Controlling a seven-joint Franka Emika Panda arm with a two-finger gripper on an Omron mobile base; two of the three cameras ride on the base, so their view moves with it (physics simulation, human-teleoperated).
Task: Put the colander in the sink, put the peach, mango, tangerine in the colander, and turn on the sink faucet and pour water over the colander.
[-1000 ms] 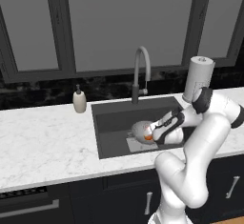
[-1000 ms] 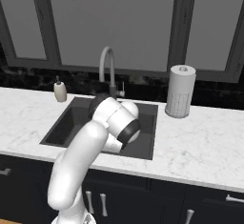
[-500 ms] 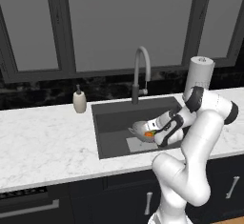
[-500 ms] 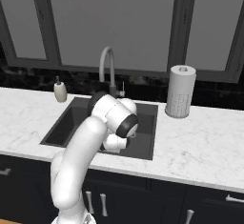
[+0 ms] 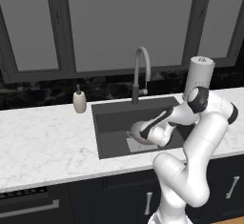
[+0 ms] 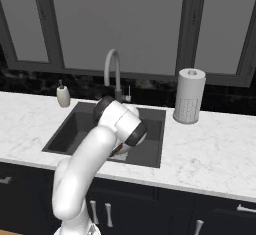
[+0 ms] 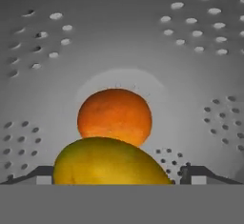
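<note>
The white arm rose from the base, bent at the elbow and reached forward and down into the sink (image 5: 112, 118), its wrist angled low over the colander (image 5: 139, 131). The claw (image 7: 116, 174) looked straight into the colander's pierced bowl (image 7: 119, 37). Its 2 dark fingertips (image 7: 40, 173) stood wide apart at either side of the mango (image 7: 107, 163), with the fruit filling the space between them, so the claw held it.

The mango lay right between the fingertips, nearest the claw. The tangerine (image 7: 115, 117) sat just beyond it, touching or almost touching its far side, on the colander's floor.

The sink was set in a white marbled counter (image 5: 43, 144) above dark cabinets, under tall dark-framed windows. The sink faucet (image 5: 141, 70) arched up behind the claw, at the sink's back edge. A small soap bottle (image 5: 79, 101) stood well off to 1 side of it, and a paper towel roll (image 6: 189, 96) to the other.

The left base view showed the colander's rim beside the wrist; the right base view had the arm's elbow covering most of it.
</note>
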